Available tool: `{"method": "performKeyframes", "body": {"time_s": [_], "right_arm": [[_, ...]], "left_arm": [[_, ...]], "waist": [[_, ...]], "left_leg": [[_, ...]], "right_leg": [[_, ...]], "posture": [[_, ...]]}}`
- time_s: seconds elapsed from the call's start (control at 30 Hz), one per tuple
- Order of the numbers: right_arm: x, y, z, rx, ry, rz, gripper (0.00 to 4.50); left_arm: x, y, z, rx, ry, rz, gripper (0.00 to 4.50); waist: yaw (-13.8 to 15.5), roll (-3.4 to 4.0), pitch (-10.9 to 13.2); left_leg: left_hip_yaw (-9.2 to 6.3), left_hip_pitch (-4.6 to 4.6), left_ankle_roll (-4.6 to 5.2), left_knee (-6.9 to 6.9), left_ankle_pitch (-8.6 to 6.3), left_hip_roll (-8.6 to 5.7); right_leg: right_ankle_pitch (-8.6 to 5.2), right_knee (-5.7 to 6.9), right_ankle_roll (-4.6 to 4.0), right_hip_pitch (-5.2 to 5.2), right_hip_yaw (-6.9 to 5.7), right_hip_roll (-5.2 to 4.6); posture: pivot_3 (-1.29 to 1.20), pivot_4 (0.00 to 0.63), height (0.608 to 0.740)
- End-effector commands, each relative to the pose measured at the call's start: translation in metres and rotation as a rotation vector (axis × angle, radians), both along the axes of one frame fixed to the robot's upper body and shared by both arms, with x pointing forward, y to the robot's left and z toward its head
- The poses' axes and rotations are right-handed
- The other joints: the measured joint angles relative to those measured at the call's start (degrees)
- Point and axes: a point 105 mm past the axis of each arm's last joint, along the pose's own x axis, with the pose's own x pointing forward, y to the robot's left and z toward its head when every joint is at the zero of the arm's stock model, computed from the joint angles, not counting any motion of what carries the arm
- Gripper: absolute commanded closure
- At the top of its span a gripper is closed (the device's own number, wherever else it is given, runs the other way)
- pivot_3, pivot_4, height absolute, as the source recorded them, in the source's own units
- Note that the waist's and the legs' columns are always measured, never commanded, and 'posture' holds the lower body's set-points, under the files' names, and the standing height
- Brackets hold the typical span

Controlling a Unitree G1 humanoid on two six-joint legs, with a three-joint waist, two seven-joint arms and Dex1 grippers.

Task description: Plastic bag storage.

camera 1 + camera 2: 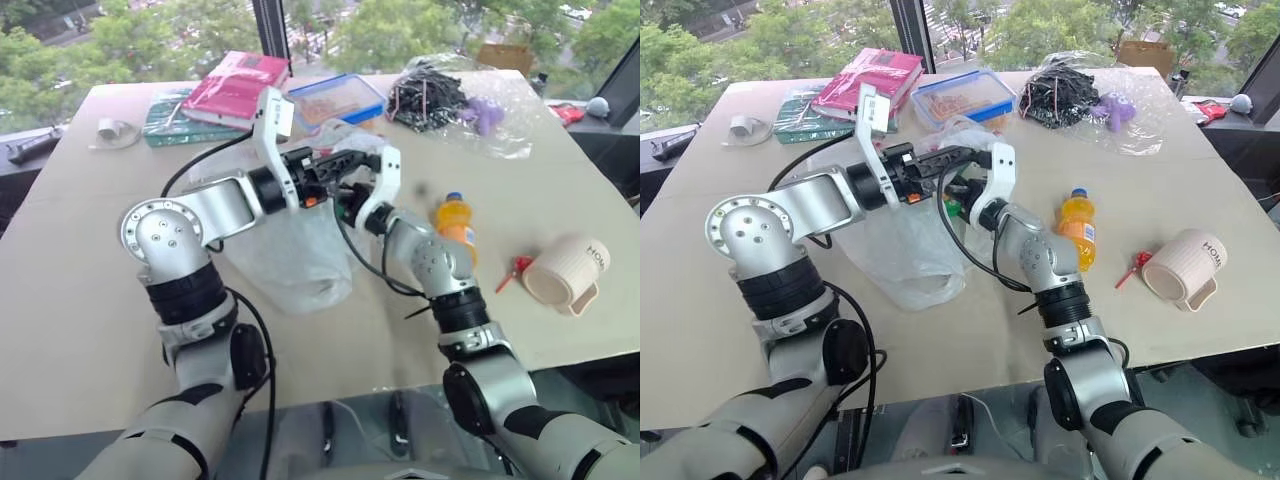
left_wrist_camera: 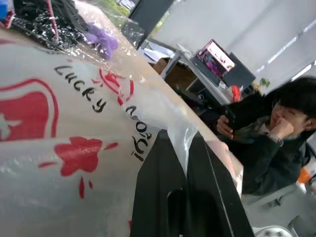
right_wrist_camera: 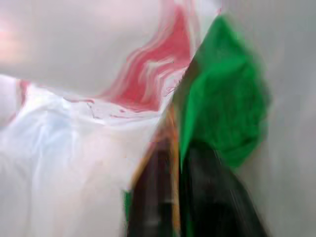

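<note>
Left jaws pinched on the plastic bag (image 1: 300,255) film, right jaws' state unclear against it

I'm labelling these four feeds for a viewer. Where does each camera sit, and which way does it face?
Left eye: on the head, looking down over both arms at the beige table.
Right eye: beside it, same scene.
Left wrist: along the left gripper, shut on the translucent white plastic bag with red print; a seated person beyond.
Right wrist: along the right gripper, close against the bag.
All four share the bag.
</note>
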Motion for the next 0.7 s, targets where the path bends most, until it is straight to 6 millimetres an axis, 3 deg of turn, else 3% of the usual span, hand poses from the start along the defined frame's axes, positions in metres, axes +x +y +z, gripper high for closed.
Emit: {"method": "performKeyframes", "body": {"time_s": [0.03, 0.17, 0.2, 0.3, 0.43, 0.53, 0.7], "right_arm": [[-0.029, 0.054, 0.033, 0.104, -0.084, 0.170, 2.28], [-0.031, 0.028, 0.038, -0.005, -0.225, 0.120, 0.29], [-0.038, 0.020, 0.043, -0.031, -0.283, 0.144, 0.03], [-0.060, 0.000, 0.058, -0.048, -0.372, 0.206, 0.03], [-0.069, -0.032, 0.071, -0.095, -0.385, 0.173, 0.03], [-0.090, -0.037, 0.085, -0.127, -0.443, 0.221, 0.03], [-0.097, -0.065, 0.094, -0.313, -0.502, 0.052, 0.03]], "left_arm": [[-0.008, 0.003, 0.008, -0.022, -0.046, 0.011, 4.50], [0.000, 0.017, 0.001, -0.020, -0.018, 0.082, 4.50], [0.003, 0.022, -0.001, -0.013, -0.014, 0.105, 4.50], [0.009, 0.031, -0.002, 0.006, -0.015, 0.141, 4.50], [0.017, 0.037, -0.002, 0.020, -0.023, 0.157, 4.50], [0.019, 0.032, -0.003, 0.036, -0.035, 0.136, 4.50], [0.021, 0.028, -0.001, 0.051, -0.060, 0.118, 4.50]], "waist": [[-0.33, 0.00, 0.00], [-0.69, 0.00, 0.00], [-0.69, 0.00, 0.00], [-0.44, 0.00, 0.00], [0.23, 0.00, 0.00], [0.57, 0.00, 0.00], [0.67, 0.00, 0.00]], "left_leg": [[0.00, 0.00, 0.00, 0.00, 0.00, 0.00], [-0.01, 0.00, -0.01, 0.00, 0.01, 0.01], [-0.02, 0.00, -0.02, 0.00, 0.01, 0.01], [-0.06, -0.02, -0.03, -0.01, 0.01, 0.00], [-0.05, 0.00, -0.03, 0.02, 0.01, -0.04], [-0.07, 0.02, -0.09, 0.01, 0.05, -0.02], [-0.05, 0.00, -0.09, -0.01, 0.06, 0.00]], "right_leg": [[0.00, 0.00, 0.00, 0.00, 0.00, 0.00], [0.00, 0.02, 0.00, -0.01, 0.00, 0.00], [0.00, 0.02, 0.00, -0.01, 0.00, 0.00], [0.00, 0.00, 0.00, 0.00, -0.05, 0.00], [0.00, 0.00, 0.00, 0.02, -0.04, -0.06], [0.01, 0.03, -0.03, 0.01, -0.08, 0.02], [0.01, 0.02, -0.05, -0.01, -0.05, 0.05]], "posture": [[0.00, 0.150, 0.740], [0.00, 0.150, 0.740], [0.00, 0.150, 0.740], [0.00, 0.150, 0.740], [0.00, 0.150, 0.740], [0.00, 0.150, 0.740], [0.00, 0.150, 0.740]]}}
